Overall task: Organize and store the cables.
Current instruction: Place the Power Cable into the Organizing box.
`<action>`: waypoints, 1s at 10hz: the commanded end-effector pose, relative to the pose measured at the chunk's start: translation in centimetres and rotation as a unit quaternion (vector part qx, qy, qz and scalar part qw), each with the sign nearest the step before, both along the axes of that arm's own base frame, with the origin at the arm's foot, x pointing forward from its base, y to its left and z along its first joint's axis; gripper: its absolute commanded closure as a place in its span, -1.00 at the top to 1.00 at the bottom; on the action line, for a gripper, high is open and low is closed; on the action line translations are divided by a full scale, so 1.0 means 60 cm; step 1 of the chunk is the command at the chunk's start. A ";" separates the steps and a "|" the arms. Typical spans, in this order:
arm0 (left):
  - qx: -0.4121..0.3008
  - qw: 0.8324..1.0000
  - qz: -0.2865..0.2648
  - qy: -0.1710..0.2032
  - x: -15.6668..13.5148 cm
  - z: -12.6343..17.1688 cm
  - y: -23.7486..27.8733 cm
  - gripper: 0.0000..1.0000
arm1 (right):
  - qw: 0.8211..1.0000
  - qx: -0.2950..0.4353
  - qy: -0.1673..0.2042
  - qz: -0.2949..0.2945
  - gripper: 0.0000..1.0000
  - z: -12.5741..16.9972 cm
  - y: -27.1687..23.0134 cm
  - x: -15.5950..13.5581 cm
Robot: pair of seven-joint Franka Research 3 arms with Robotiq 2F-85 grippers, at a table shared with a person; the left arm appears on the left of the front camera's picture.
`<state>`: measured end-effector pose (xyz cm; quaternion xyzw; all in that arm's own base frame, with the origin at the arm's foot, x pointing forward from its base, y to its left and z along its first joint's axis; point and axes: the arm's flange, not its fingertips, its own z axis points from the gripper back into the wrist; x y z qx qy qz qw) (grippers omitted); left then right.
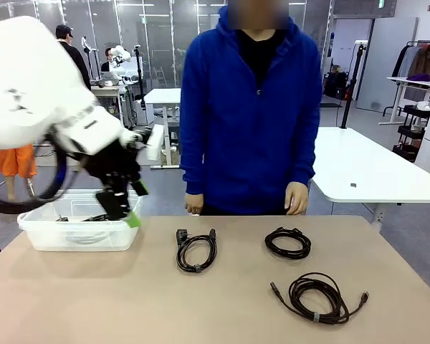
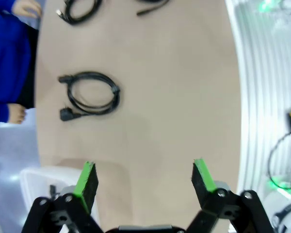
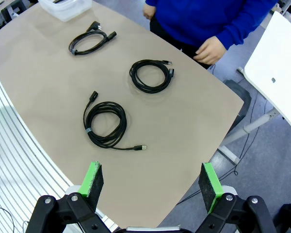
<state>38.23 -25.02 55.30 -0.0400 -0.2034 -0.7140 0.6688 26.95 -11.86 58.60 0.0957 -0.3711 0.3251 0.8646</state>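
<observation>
1. Presently three cables lie loose on the table (image 1: 93, 301). The plug cable (image 1: 196, 251) is by the middle of the far edge, the small black coil (image 1: 287, 242) is toward the far right, and the dark-brown coil (image 1: 317, 297) is nearer the robot's edge on the right. They sit well apart, which should let each be picked up singly.
2. A fourth cord (image 1: 93, 217) seems to lie inside the clear bin (image 1: 79, 240) at the far left corner, though it is hard to make out through the wall.
3. The left gripper (image 1: 136, 204) hangs at the bin's right rim with its jaws spread wide and nothing between them. The pose suits letting go over the bin.
4. The right gripper (image 3: 151, 170) hovers high above the table's right side, also wide open and empty. It looks well placed for the dark-brown coil.
5. The person's hands (image 1: 296, 197) hang at the far edge, clear of the coils, which leaves the arms room.
</observation>
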 end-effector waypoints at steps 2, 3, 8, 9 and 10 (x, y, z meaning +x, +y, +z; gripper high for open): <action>0.028 0.999 0.025 -0.018 0.080 -0.053 -0.103 0.96 | 1.000 -0.001 -0.002 0.005 1.00 -0.002 -0.003 0.001; 0.035 0.999 0.031 -0.016 0.105 -0.066 -0.131 0.96 | 1.000 -0.001 -0.002 0.005 1.00 -0.002 -0.003 0.001; 0.051 0.998 0.044 -0.006 0.153 -0.097 -0.191 0.96 | 1.000 -0.001 -0.002 0.005 1.00 -0.002 -0.003 0.001; 0.042 0.998 0.041 -0.013 0.156 -0.110 -0.184 0.96 | 1.000 -0.001 -0.002 0.005 1.00 -0.002 -0.003 0.001; 0.042 0.998 0.041 -0.013 0.156 -0.110 -0.184 0.96 | 1.000 -0.001 -0.002 0.005 1.00 -0.002 -0.003 0.001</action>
